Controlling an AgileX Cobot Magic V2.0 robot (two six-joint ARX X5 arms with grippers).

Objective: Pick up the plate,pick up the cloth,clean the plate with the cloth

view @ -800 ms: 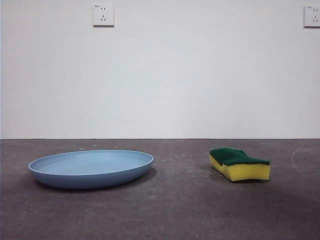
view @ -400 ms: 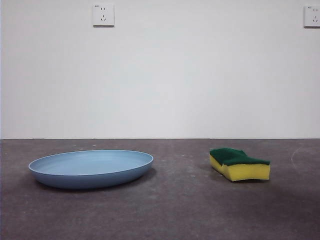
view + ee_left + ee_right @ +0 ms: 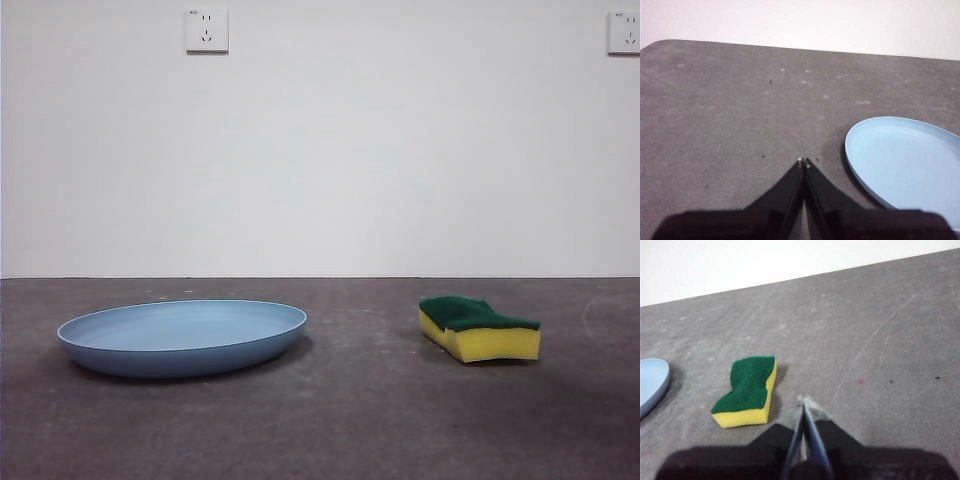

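The light-blue plate [image 3: 182, 335] lies flat on the grey table at the left of the front view. The cloth, a yellow sponge with a green top [image 3: 478, 327], lies at the right, apart from the plate. Neither arm shows in the front view. In the left wrist view my left gripper [image 3: 804, 162] is shut and empty above bare table, beside the plate's rim [image 3: 905, 162]. In the right wrist view my right gripper [image 3: 803, 401] is shut and empty, above the table beside the sponge [image 3: 747, 390]; the plate's edge [image 3: 651, 382] shows too.
The grey table [image 3: 360, 420] meets a white wall at the back. Two wall sockets [image 3: 206, 30] sit high on the wall. A rounded table corner [image 3: 660, 45] shows in the left wrist view.
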